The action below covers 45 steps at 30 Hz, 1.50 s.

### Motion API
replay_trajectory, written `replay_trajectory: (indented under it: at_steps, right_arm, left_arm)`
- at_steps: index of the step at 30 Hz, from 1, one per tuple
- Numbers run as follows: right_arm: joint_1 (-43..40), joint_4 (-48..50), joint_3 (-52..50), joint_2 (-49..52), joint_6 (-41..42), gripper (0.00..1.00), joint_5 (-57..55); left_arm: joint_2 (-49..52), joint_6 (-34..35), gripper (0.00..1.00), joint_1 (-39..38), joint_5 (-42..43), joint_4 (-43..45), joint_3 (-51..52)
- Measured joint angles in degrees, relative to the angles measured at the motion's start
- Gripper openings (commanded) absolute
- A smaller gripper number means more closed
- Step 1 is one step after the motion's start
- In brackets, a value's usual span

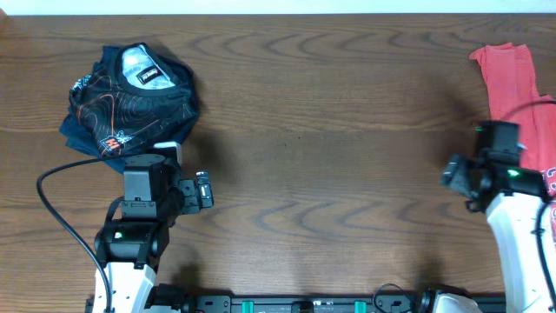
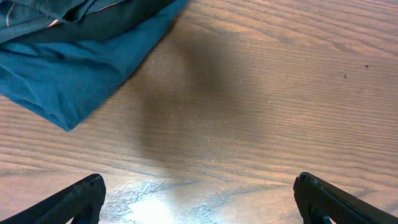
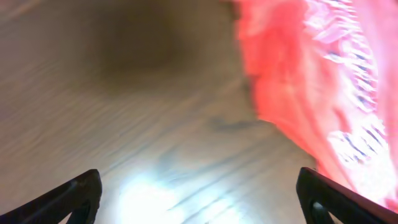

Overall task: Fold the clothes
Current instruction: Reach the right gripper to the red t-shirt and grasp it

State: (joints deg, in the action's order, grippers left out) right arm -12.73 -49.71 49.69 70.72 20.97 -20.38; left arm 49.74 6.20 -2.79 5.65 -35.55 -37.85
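From overhead we see the coral-red T-shirt (image 1: 511,74) lying along the desk's (image 1: 330,130) right edge, with the navy garment (image 1: 130,87) heaped far left. Left wrist: our left tool (image 2: 199,196) gapes wide, empty, over bare wood near the navy cloth. Right wrist, blurry: right tool (image 3: 199,193) is spread wide too, nothing gripped, shirt just ahead-right.

Overhead: the table (image 1: 347,130) is viewed straight down from well above, its full width taken in, with the robot's side at the bottom edge.

Left wrist: the table is viewed from close, tilted forward past the left end effector (image 2: 199,202). A corner of the navy garment (image 2: 68,68) is shared with overhead.

Right wrist: equally close and blurred, framed past the right end effector (image 3: 199,199). The red T-shirt (image 3: 311,81) edge is shared with overhead.
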Motion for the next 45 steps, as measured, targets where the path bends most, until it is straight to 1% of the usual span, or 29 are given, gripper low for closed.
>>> replay_trajectory:
  at_steps: [4, 8, 10, 15, 19, 23, 25, 26, 27, 28, 29, 31, 33, 36, 40, 42, 45]
  right_arm:
    - [-7.6, 0.1, 0.0, 2.5, 2.5, 0.92, -2.1]
    - [-12.2, 0.3, 0.0, 6.6, 3.3, 0.90, -2.2]
    - [-13.6, 1.3, 0.0, 8.6, 3.6, 0.89, -2.2]
    - [-16.0, 7.6, 0.0, 14.2, 3.6, 0.79, -2.2]
    - [-17.6, 11.3, 0.0, 19.9, 3.4, 0.77, -2.2]
    - [-18.7, 13.5, 0.0, 24.4, 2.6, 0.68, -2.2]
    - [-18.9, 14.1, 0.0, 26.1, 2.4, 0.57, -2.2]
    - [-19.0, 14.4, 0.1, 26.5, 2.2, 0.45, -2.3]
    - [-19.2, 15.1, 0.2, 26.7, 2.1, 0.30, -2.4]
    - [-19.4, 15.1, 0.2, 26.9, 2.1, 0.11, -2.4]
    - [-19.5, 15.0, 0.2, 27.3, 2.0, 0.01, -2.4]
    - [-19.8, 15.1, 0.2, 28.1, 2.1, 0.01, -2.2]
    - [-20.0, 15.1, 0.2, 28.1, 1.7, 0.01, -1.6]
    - [-20.3, 15.5, 0.2, 27.7, -1.0, 0.01, 1.2]
    - [-19.1, 14.4, 1.7, 26.6, -5.6, 0.01, 12.5]
    - [-16.3, 12.6, 2.9, 25.9, -7.9, 0.01, 19.2]
    - [-11.5, 12.1, 4.3, 23.2, -9.9, 0.01, 25.6]
  left_arm:
    - [0.0, 0.0, 0.98, 0.0, 0.2, 0.4, 0.0]
    - [0.0, 0.0, 0.98, 0.0, 0.2, 1.0, 0.0]
    - [0.0, 0.0, 0.98, 0.0, 0.2, 1.1, 0.0]
    - [0.0, 0.0, 0.98, 0.0, 0.2, 1.2, 0.0]
    - [0.0, 0.0, 0.98, 0.0, 0.2, 1.3, 0.0]
    - [0.0, 0.0, 0.98, 0.0, 0.2, 1.3, 0.0]
    - [0.0, 0.0, 0.99, 0.0, 0.2, 1.3, 0.0]
    - [0.0, 0.0, 0.99, 0.0, 0.2, 1.3, 0.0]
    - [0.0, 0.0, 0.99, 0.0, 0.2, 1.3, 0.0]
    - [0.0, 0.0, 0.99, 0.0, 0.2, 1.3, 0.0]
    - [0.0, 0.0, 1.00, 0.0, 0.2, 1.3, 0.0]
    - [0.0, 0.0, 1.00, 0.0, 0.2, 1.3, 0.0]
    - [0.0, 0.0, 0.97, 0.0, 0.2, 1.3, 0.0]
    - [0.0, 0.0, 0.96, 0.0, 0.2, 1.7, 0.0]
    - [0.0, 0.0, 0.93, 0.0, 0.2, 3.4, 0.0]
    - [0.0, 0.0, 0.93, 0.0, 0.2, 4.6, 0.0]
    - [0.0, 0.0, 0.93, 0.0, 0.2, 5.8, 0.0]
